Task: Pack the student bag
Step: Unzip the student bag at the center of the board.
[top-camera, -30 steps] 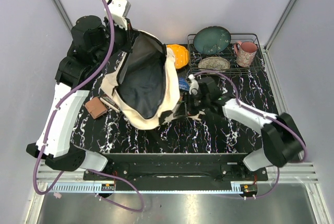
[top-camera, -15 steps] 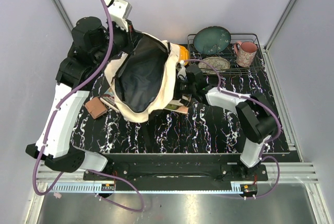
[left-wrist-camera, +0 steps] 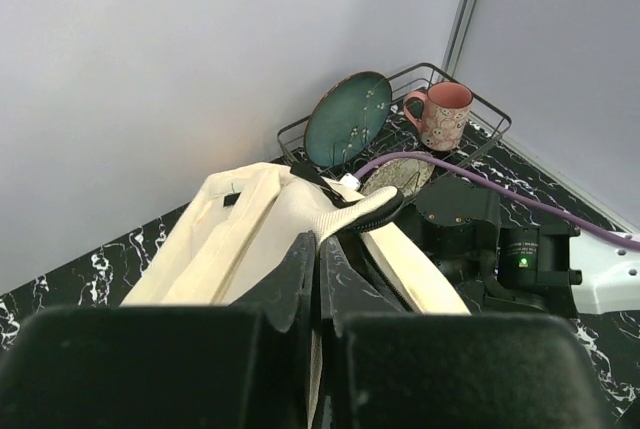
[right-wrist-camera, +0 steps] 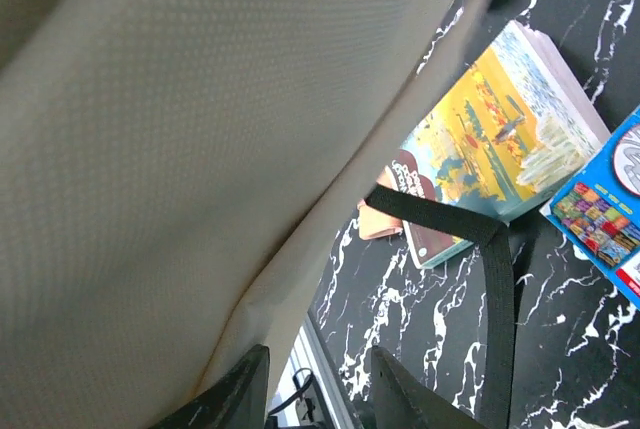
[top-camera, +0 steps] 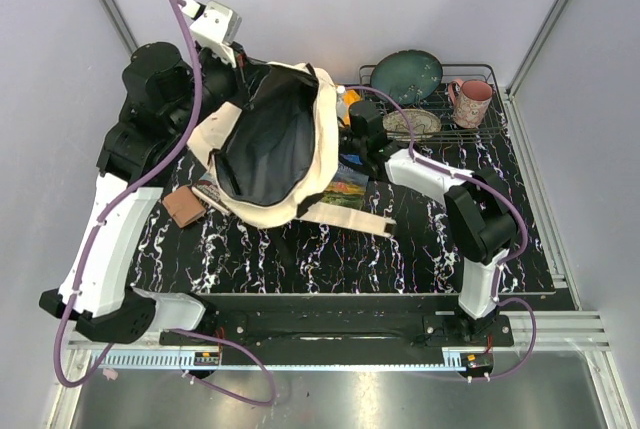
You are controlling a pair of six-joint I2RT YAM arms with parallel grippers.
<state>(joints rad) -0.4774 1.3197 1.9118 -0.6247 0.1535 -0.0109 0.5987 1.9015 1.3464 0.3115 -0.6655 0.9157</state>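
The student bag (top-camera: 300,99) is cream, stands tilted at the table's back left, and its dark lined mouth (top-camera: 265,144) gapes toward the camera. My left gripper (top-camera: 248,77) is shut on a cream webbing strip at the bag's top rim (left-wrist-camera: 345,211), holding it up. My right gripper (top-camera: 350,131) sits against the bag's right side, its jaws open. In the right wrist view the bag's fabric (right-wrist-camera: 200,129) fills the upper left. The right gripper (right-wrist-camera: 320,389) has only table between its fingers. A black strap (right-wrist-camera: 495,279) crosses a colourful book (right-wrist-camera: 500,129).
Books (top-camera: 345,189) lie under the bag's right edge, with a blue one (right-wrist-camera: 610,229) beside them. A brown block (top-camera: 185,206) lies at the bag's left. A wire rack (top-camera: 490,71) at the back right holds a teal plate (top-camera: 407,76), a pink mug (top-camera: 470,101) and a small dish (top-camera: 410,122).
My right arm has swung from the front of the bag toward the back along its right side, its jaws widening. The left arm has barely moved, still holding the bag's rim up.
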